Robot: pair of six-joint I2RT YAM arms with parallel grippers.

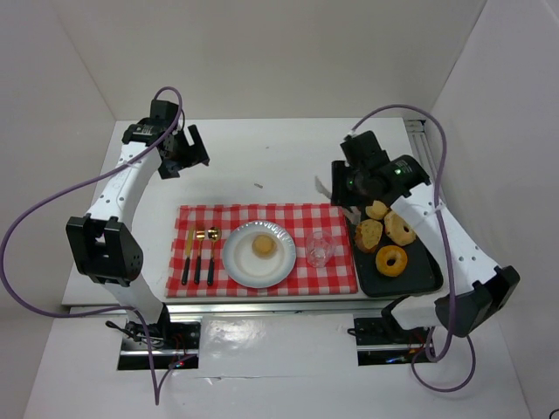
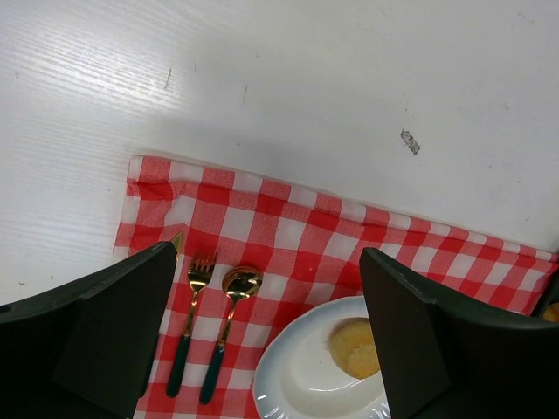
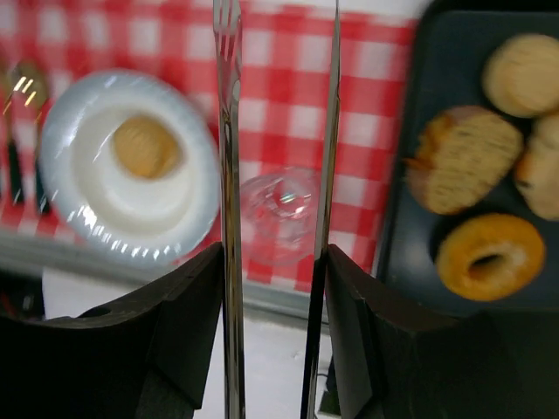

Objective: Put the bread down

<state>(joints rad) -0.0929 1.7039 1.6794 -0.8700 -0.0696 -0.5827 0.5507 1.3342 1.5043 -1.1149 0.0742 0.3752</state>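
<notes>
White desk [image 1: 262, 157] enclosed by plain white walls. A red-and-white checked cloth [image 1: 297, 218] lies along the near edge and carries gold cutlery [image 1: 199, 253], a white plate [image 1: 236, 266] and a clear glass [image 1: 319, 249]. A black tray [image 1: 424, 279] sits just beside the cloth's right end.

We find one round bun [image 1: 264, 245] at the centre of the plate. Three further bread pieces [image 1: 369, 234] lie in the far half of the tray, with a ring doughnut [image 1: 391, 260] nearer.

The left arm reaches over the far left of the desk; the left tool [image 2: 266, 253] hangs beyond the cloth's far corner, its fingers wide apart and holding nothing. The right arm bends over the tray's far left corner; the right tool [image 3: 272, 257] is clamped on metal tongs [image 3: 229, 131], whose two blades stand apart with nothing between them.

The tong tips are cut off at the top of the right wrist view, which is blurred. One bread piece is cropped at its right edge, and the third utensil is too small for us to name.
</notes>
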